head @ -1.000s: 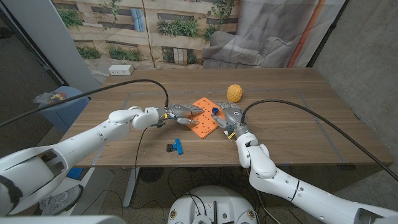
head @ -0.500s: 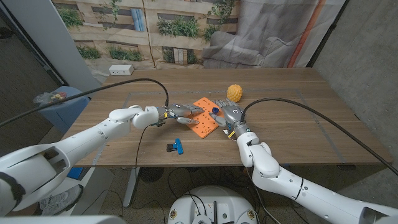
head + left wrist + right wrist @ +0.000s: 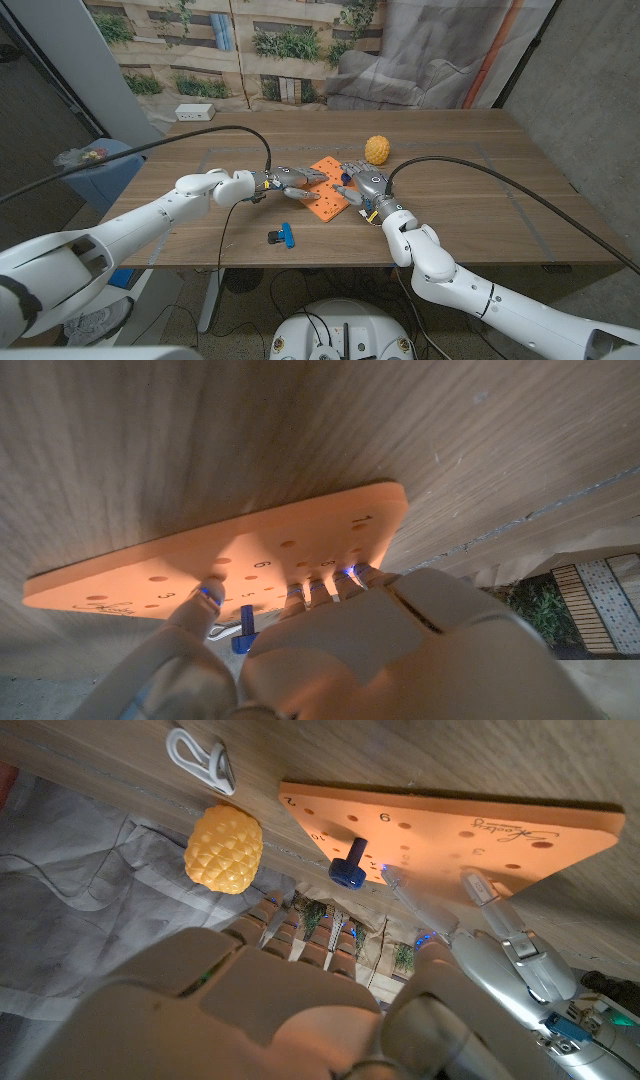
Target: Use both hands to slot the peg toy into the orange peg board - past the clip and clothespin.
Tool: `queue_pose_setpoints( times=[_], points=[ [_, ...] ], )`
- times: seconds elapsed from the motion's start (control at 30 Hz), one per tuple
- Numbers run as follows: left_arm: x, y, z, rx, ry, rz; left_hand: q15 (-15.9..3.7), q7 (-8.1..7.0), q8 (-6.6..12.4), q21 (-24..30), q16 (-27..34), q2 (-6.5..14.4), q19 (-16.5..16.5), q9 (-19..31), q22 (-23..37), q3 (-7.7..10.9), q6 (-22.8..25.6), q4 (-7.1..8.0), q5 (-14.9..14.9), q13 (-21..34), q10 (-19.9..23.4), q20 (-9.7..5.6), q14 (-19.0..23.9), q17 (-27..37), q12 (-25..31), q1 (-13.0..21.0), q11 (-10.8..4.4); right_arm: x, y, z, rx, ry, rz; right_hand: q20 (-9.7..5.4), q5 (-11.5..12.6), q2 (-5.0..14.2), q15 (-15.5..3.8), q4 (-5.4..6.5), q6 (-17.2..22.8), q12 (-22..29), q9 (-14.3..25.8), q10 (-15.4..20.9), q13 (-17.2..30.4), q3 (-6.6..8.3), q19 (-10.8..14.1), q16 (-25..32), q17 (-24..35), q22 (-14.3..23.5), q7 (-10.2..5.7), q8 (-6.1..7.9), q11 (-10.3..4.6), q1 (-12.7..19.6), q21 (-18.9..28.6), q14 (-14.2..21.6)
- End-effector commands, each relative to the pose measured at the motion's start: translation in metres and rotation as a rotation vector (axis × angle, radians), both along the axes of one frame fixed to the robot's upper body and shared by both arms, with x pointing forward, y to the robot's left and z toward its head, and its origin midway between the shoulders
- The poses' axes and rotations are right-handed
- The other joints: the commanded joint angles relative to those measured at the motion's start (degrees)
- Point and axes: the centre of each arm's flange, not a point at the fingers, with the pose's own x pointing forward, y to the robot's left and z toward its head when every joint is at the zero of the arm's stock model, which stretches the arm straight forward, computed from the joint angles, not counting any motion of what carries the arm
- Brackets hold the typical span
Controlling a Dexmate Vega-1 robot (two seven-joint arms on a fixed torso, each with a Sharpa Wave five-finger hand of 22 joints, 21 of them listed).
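The orange peg board (image 3: 326,199) lies at mid table, also seen in the left wrist view (image 3: 250,550) and the right wrist view (image 3: 470,820). A blue peg (image 3: 348,865) stands upright at the board's edge by the number 10, small in the head view (image 3: 344,179). My left hand (image 3: 285,182) presses its fingertips (image 3: 300,592) on the board's left side and holds nothing. My right hand (image 3: 366,186) is at the board's right edge, fingers apart just short of the peg, with nothing in it.
A yellow pineapple-shaped toy (image 3: 376,149) sits behind the board, near a white clip (image 3: 200,758). A blue clothespin (image 3: 283,237) lies near the table's front edge. A white power strip (image 3: 195,112) is at the far left.
My right hand has crept slightly toward the board and the peg. The left hand, board and peg have stayed where they were.
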Motion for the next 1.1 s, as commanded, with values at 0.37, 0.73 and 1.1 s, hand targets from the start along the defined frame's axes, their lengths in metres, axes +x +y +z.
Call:
queue_pose_setpoints(
  times=[0.37, 0.73, 1.1],
  points=[
    [0.0043, 0.001, -0.0064, 0.031, 0.043, 0.012, -4.04, -0.15, 0.47, 0.5, 0.6, 5.1, 1.4, 0.5, 0.5, 0.16, 2.6, 0.41, 0.1, 0.4, 2.6, -7.79, 1.9, 0.7, 0.5, 0.3, -0.55, 0.0062, -0.0057, -0.0083, -0.006, 0.042, -0.013, 0.0, -0.1, 0.07, -2.7, 0.18, -0.3, 0.3, 0.2, -0.2, 0.2, 0.32, 0.0, 0.1, 0.2, 0.2, 1.27, -0.29, -0.22, -0.8, -0.2, -0.6],
    [0.0045, 0.0008, -0.0067, 0.03, 0.044, 0.012, -4.01, -0.18, 0.47, 0.5, 0.6, 5.1, 1.4, 0.5, 0.5, 0.18, 2.7, 0.45, 0.1, 0.4, 2.6, -7.8, 1.9, 0.7, 0.4, 0.4, -0.45, 0.009, -0.0063, -0.0104, -0.004, 0.06, -0.01, -0.15, -0.1, 0.12, -2.71, 0.06, 0.0, 0.5, 0.2, 0.2, 0.2, 0.46, 0.2, 0.1, 0.2, 0.2, 1.22, -0.2, -0.19, -1.0, -0.1, -0.5],
    [0.0046, 0.001, -0.0069, 0.032, 0.045, 0.01, -4.06, -0.17, 0.47, 0.5, 0.6, 5.1, 1.4, 0.5, 0.5, 0.2, 2.7, 0.45, 0.1, 0.4, 2.6, -7.8, 1.9, 0.7, 0.4, 0.4, -0.53, 0.0106, -0.0055, -0.0119, 0.002, 0.078, -0.006, -0.27, -0.1, 0.16, -2.73, -0.06, 0.3, 0.6, 0.2, 0.6, 0.2, 0.61, 0.2, 0.1, 0.2, 0.2, 1.17, -0.12, -0.22, -1.2, -0.1, -0.4]
  ],
)
